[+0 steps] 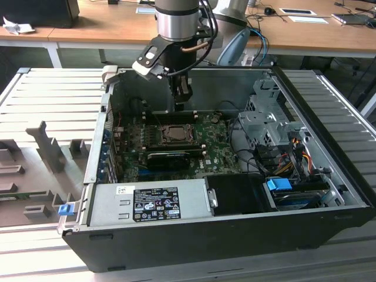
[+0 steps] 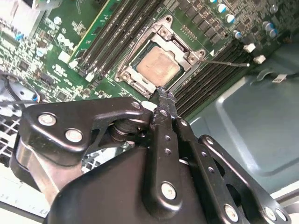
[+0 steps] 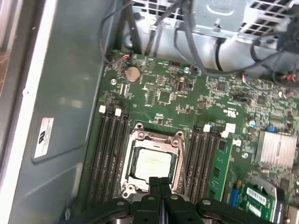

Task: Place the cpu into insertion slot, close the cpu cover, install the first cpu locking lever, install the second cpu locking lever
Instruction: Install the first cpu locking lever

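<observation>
The cpu [image 2: 158, 63] lies flat in the insertion slot [image 2: 127, 76] on the green motherboard, its pale metal top showing. The cpu cover [image 2: 164, 31] is folded down around it as a silvery frame. A thin locking lever [image 2: 229, 62] sticks out sideways from one socket corner over the memory slots. My gripper [image 2: 162, 93] is shut with nothing between its fingers, its tip by the socket's edge. In the first wrist view the gripper [image 3: 161, 183] sits at the rim of the cover [image 3: 136, 140] beside the cpu [image 3: 150, 163]. In the exterior view the gripper [image 1: 181, 97] hangs just behind the cpu [image 1: 174, 134].
The open computer case [image 1: 194, 235] walls in the board. A power supply [image 1: 147, 202] sits at the front, a drive cage [image 1: 264, 120] and cable bundles [image 1: 291, 155] on the exterior view's right. Memory slots [image 3: 110, 149] flank the socket, and a heatsink [image 3: 275, 148] stands nearby.
</observation>
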Robot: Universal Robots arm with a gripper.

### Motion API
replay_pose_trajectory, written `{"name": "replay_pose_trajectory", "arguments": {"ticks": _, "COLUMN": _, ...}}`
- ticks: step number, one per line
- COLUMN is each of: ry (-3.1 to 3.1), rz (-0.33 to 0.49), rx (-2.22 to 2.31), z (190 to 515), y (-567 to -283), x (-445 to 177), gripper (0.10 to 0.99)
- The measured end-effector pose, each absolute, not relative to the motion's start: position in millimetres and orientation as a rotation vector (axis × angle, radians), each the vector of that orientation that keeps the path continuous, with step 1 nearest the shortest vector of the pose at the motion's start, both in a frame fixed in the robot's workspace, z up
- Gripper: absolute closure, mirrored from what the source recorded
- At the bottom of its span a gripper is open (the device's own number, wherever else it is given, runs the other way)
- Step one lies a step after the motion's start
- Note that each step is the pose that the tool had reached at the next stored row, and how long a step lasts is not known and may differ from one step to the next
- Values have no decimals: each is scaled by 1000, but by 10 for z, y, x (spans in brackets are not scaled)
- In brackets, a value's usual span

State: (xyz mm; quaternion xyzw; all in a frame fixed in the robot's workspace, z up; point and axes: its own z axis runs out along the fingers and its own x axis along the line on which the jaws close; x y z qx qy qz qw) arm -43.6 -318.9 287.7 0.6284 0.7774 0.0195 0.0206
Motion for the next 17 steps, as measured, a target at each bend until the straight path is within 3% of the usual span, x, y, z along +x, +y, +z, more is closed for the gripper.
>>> {"name": "replay_pose_trajectory", "arguments": {"ticks": 17, "ry": 2548, "rz": 65, "rx": 1770, "z": 2877, "y": -3189, "x": -436, "gripper": 980}}
